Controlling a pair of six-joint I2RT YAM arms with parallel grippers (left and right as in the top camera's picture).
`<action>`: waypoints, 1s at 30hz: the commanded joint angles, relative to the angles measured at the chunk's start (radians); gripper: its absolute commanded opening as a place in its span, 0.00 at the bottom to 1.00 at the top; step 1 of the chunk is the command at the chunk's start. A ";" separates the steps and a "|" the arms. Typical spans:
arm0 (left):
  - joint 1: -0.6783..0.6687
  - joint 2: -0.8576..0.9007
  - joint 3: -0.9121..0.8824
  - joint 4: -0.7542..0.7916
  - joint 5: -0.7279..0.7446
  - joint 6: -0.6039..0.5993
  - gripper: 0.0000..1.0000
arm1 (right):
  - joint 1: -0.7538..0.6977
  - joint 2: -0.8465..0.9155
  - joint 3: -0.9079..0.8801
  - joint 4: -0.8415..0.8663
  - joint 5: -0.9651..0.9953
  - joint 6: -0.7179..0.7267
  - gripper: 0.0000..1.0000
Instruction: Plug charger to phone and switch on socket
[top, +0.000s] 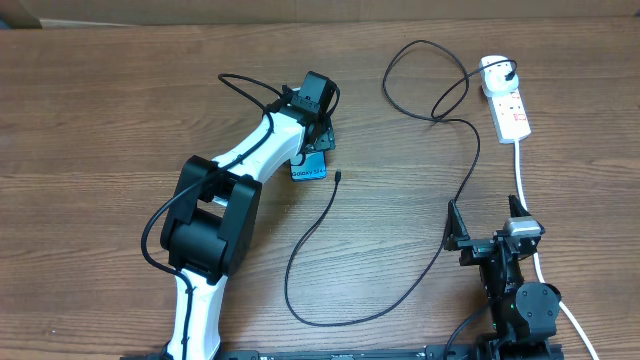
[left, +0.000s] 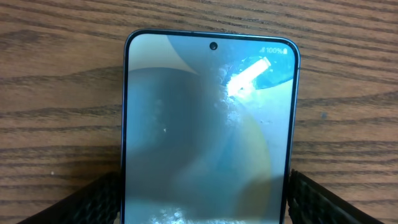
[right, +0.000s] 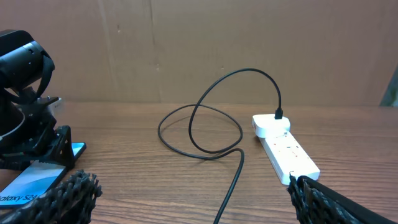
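The phone (top: 310, 168) lies flat on the wooden table, its light blue screen filling the left wrist view (left: 205, 124). My left gripper (top: 312, 150) (left: 204, 199) straddles it, a finger (left: 93, 199) against each long edge. The charger (top: 330, 215) is a thin black cable; its connector tip (top: 339, 177) rests on the table just right of the phone, and its plug (top: 510, 70) (right: 279, 114) sits in the socket (top: 508, 100) (right: 286, 149). My right gripper (top: 487, 225) (right: 193, 199) stands open and empty near the front right, above the cable (right: 233, 180).
A thick white cord (top: 522, 170) runs from the socket toward the right arm's base. The black cable loops (top: 425, 80) left of the socket and sweeps in a wide arc (top: 330, 320) toward the front edge. A brown wall (right: 186, 50) stands behind the table.
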 joint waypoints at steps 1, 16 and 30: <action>-0.002 0.031 -0.012 -0.011 0.047 -0.006 0.80 | -0.002 -0.010 -0.011 0.006 -0.002 -0.001 1.00; -0.002 0.031 -0.008 -0.025 0.042 -0.006 0.74 | -0.002 -0.010 -0.011 0.006 -0.002 -0.001 1.00; -0.002 0.027 -0.005 -0.030 0.058 -0.006 0.79 | -0.002 -0.010 -0.011 0.006 -0.002 -0.001 1.00</action>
